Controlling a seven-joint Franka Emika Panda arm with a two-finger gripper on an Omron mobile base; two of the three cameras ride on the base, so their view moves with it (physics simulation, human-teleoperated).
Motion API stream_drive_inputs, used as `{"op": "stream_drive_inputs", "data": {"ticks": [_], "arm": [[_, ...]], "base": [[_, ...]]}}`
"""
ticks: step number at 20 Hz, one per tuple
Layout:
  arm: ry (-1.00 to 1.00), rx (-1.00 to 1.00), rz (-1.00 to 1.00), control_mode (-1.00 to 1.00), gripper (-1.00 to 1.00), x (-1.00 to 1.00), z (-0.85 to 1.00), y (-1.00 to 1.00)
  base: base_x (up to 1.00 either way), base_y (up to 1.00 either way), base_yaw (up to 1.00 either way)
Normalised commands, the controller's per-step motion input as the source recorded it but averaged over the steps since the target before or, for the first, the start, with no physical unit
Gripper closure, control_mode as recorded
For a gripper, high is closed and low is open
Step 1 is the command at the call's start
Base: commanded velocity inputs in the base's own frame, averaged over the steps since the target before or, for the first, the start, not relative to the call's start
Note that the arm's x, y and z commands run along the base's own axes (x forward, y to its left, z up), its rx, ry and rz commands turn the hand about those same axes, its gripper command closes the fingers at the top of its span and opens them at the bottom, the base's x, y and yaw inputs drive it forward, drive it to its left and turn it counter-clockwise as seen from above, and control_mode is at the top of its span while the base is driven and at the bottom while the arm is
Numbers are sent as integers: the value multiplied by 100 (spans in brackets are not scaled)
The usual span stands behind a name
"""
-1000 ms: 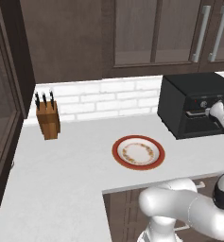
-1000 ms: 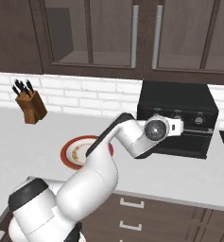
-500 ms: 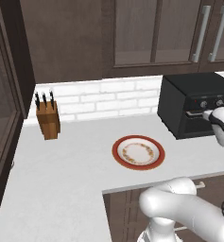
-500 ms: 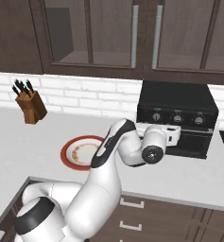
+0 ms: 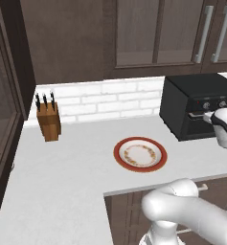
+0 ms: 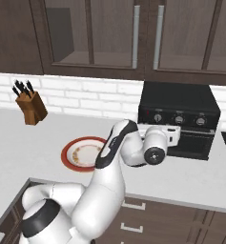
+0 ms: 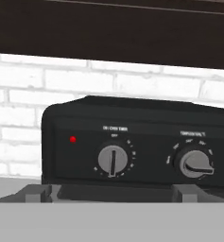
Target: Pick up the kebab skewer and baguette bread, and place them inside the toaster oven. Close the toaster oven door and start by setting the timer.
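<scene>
Both base cameras are looking down over the desk (image 5: 62, 182) from behind; the hand camera is facing the toaster oven (image 7: 132, 137) closely.

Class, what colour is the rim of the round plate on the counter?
Red, around a white patterned centre: the round plate, clearest in the left base view.

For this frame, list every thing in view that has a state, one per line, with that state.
toaster oven: on the counter against the brick wall.
toaster oven door: shut, upright.
left knob: pointer straight down.
right knob: pointer toward the right.
red light: lit.
plate: bare, nothing on it.
knife block: upright, knives in it.
gripper: open, holds nothing, in front of the oven.
</scene>
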Motion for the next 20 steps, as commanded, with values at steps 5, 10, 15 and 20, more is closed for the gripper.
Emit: {"op": "stream_drive_inputs", "data": {"ticks": [5, 10, 15, 20], "arm": [[0, 0, 0, -100, -100, 48, 0, 3], [0, 0, 0, -100, -100, 20, -7, 0], [-6, 2, 0, -100, -100, 2, -19, 0], [-1, 3, 0, -100, -100, 24, -1, 0]], "base": [[0, 0, 0], [0, 0, 0], [0, 0, 0], [0, 0, 0]]}}
